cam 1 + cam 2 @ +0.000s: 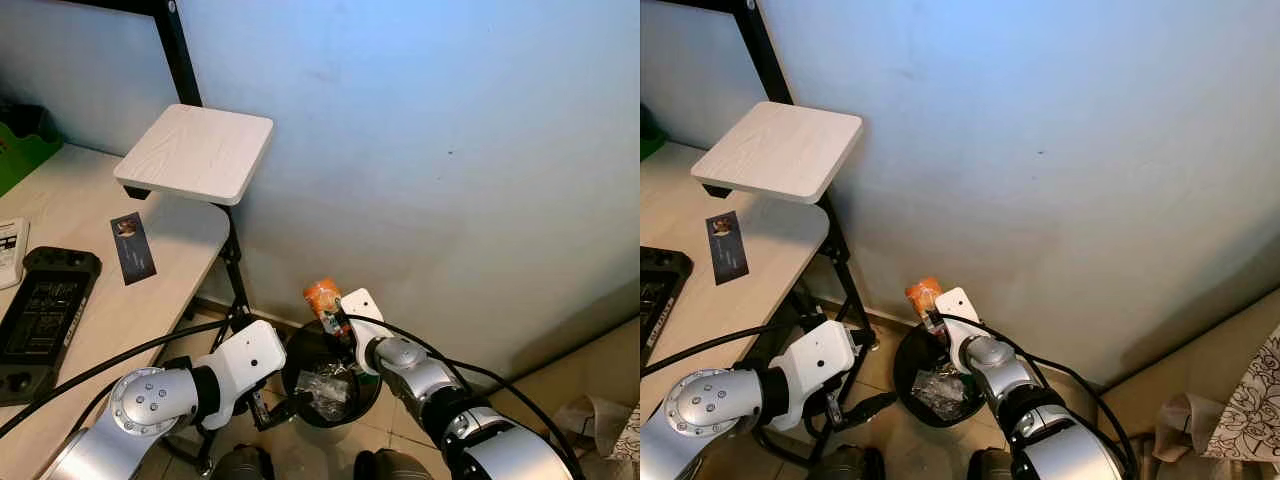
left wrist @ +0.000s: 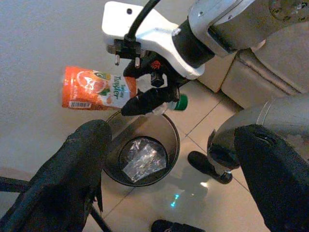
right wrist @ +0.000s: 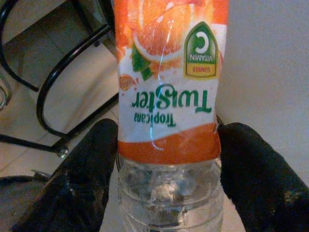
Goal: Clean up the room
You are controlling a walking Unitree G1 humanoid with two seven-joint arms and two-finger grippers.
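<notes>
An orange Tropicana Twister bottle with a green cap hangs over the black round bin, close to the wall. My right gripper is shut on the bottle, one black finger on each side of its clear lower body. Inside the bin lies crumpled clear plastic. My left gripper is low beside the bin's left rim. It stands open, and nothing is between its fingers.
A pale desk on my left carries a black handheld console and a dark card. A small white shelf on a black frame juts over it. The frame's legs stand beside the bin. Crumpled paper lies right.
</notes>
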